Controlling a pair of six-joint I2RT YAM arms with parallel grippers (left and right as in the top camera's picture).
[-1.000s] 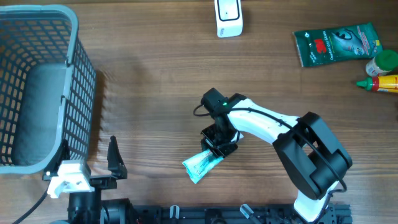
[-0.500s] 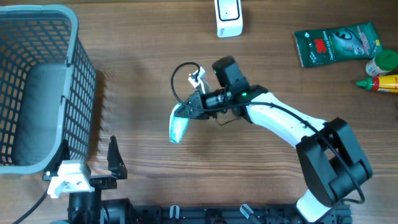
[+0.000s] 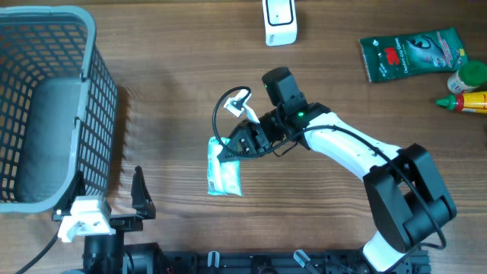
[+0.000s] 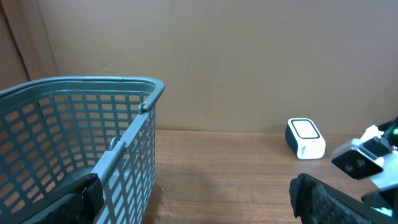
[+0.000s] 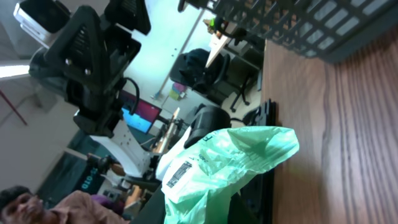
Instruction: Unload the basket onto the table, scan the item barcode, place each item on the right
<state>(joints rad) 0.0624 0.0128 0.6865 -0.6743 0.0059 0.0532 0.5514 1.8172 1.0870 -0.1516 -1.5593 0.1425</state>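
Observation:
The item is a light green plastic packet [image 3: 224,173], and my right gripper [image 3: 233,148] is shut on its upper end, holding it over the middle of the table. In the right wrist view the packet [image 5: 224,165] fills the lower centre, with a white label and barcode [image 5: 180,172] facing the camera; the gripper [image 5: 219,208] is mostly hidden behind it. The white scanner [image 3: 279,21] stands at the far edge, apart from the packet, and shows as the scanner [image 4: 305,138] in the left wrist view. My left gripper [image 3: 109,198] rests open at the front left, seen as the gripper [image 4: 199,205] with nothing between its fingers.
A grey mesh basket [image 3: 90,46] fills the left side, right beside my left gripper, with its rim [image 4: 124,81] close in the left wrist view. At the far right lie a dark green pouch [image 3: 411,52], a green-capped bottle [image 3: 470,76] and a yellow bottle [image 3: 466,101].
My right arm lifted the packet off the table front, swung it left and toward the far side, then turned it so it hangs lower. The left arm stayed still.

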